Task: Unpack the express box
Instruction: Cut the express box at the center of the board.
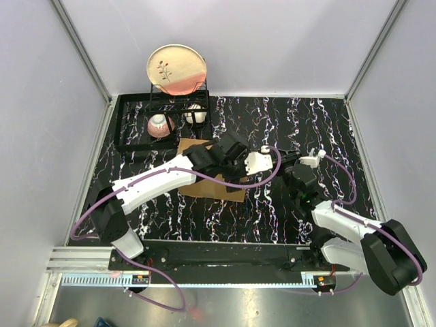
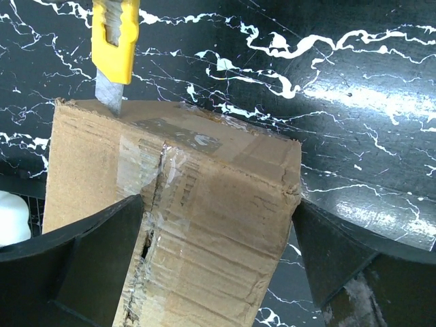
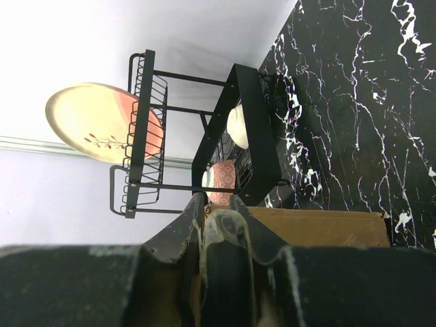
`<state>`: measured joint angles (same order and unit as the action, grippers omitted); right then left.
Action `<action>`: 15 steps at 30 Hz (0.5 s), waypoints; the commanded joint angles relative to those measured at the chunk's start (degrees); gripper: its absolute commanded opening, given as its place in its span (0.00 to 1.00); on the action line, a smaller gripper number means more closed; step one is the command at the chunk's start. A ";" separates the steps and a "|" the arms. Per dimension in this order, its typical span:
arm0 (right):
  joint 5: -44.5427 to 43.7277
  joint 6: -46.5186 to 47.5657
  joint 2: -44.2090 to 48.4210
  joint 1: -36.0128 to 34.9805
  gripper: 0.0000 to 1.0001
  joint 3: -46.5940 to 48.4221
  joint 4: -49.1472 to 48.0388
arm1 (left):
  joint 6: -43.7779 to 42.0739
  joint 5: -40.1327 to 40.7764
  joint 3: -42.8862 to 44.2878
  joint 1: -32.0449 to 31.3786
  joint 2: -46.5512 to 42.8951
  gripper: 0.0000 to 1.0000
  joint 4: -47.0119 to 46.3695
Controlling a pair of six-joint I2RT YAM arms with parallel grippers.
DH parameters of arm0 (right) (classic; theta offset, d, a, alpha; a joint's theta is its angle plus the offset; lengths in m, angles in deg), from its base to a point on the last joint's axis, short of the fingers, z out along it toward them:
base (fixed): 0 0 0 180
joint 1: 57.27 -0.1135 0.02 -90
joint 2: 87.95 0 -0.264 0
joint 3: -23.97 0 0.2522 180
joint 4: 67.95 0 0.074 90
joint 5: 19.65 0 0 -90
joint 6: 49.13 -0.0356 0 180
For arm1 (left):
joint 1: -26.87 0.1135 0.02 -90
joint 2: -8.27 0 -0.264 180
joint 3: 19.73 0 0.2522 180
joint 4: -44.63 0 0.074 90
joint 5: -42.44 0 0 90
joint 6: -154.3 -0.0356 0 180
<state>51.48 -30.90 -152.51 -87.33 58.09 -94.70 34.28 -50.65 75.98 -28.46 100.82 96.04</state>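
Observation:
The express box [image 1: 212,188] is a brown cardboard carton lying mid-table, partly under my left arm. In the left wrist view the express box [image 2: 218,218] shows a clear tape seam with a ragged slit along it. My left gripper [image 2: 218,266] is open, its black fingers [image 2: 75,266] flanking the carton's near end. A yellow utility knife [image 2: 116,41] has its blade resting on the carton's far top edge. My right gripper [image 3: 219,221] is shut on the knife's yellow handle, with the express box [image 3: 320,228] just beyond. In the top view the right gripper [image 1: 289,162] reaches in from the right.
A black wire dish rack [image 1: 160,126] stands at the back left of the table, holding a cream and pink plate [image 1: 176,69] and two bowls [image 1: 161,125]. The black marbled table [image 1: 306,129] meets grey walls on three sides.

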 commanded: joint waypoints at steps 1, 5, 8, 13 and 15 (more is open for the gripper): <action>3.40 1.28 2.33 -3.07 0.00 1.26 4.83 | 4.09 4.68 2.60 1.19 2.28 0.99 -3.55; 3.40 1.45 2.24 -3.77 0.00 1.61 5.27 | 5.14 4.41 1.99 1.63 1.67 0.99 -4.33; 3.67 1.45 2.07 -4.39 0.00 1.88 5.36 | 5.15 4.59 1.02 1.72 1.05 0.99 -5.39; 3.76 1.11 2.68 -5.09 0.00 1.61 5.71 | 5.06 5.73 0.58 1.72 1.05 0.99 -5.83; 4.02 1.10 3.29 -5.53 0.00 1.87 5.62 | 5.15 6.34 0.75 1.63 1.31 0.99 -5.83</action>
<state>49.14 -30.81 -150.82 -89.34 58.75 -91.22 37.78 -49.93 76.81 -28.13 101.50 96.17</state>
